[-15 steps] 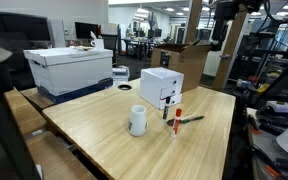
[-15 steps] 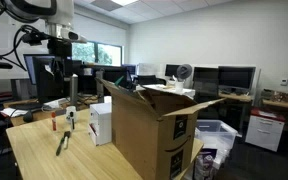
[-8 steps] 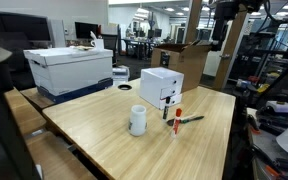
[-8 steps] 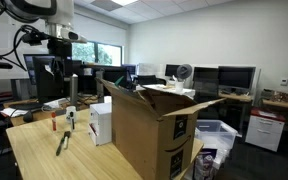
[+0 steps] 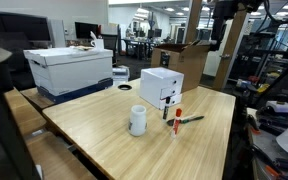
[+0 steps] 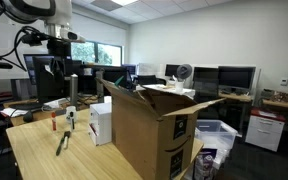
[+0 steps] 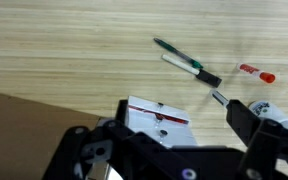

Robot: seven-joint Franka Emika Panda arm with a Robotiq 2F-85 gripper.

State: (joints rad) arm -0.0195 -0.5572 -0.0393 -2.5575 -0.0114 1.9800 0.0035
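Wrist view puts your gripper (image 7: 169, 140) high above the wooden table (image 7: 54, 50), fingers spread wide with nothing between them. The things nearest it lie just below. A green marker (image 7: 184, 62) lies slantwise on the wood, and a red-capped marker (image 7: 256, 73) is a little apart from it towards the right edge. A small white box (image 7: 159, 113) sits almost straight under the palm.

To my eye, any descent from here wants the wrist turned first, so the fingers straddle a marker's barrel crosswise instead of running along it. Shift sideways off the box as well, or a finger is likely to land on its top edge. Come down slowly, since thin round barrels roll at a nudge.

Counted in the wrist view, you have three markers for certain. A short dark piece beside the green one is the cap of the third.

In an exterior view the arm (image 5: 224, 12) hangs near the top edge, and there is one white mug (image 5: 137, 121), well clear of the markers. There is one large white box (image 5: 69, 68) beyond the table's left edge, resting on one blue bin (image 5: 79, 93). An exterior view also shows one open cardboard box (image 6: 149, 130).
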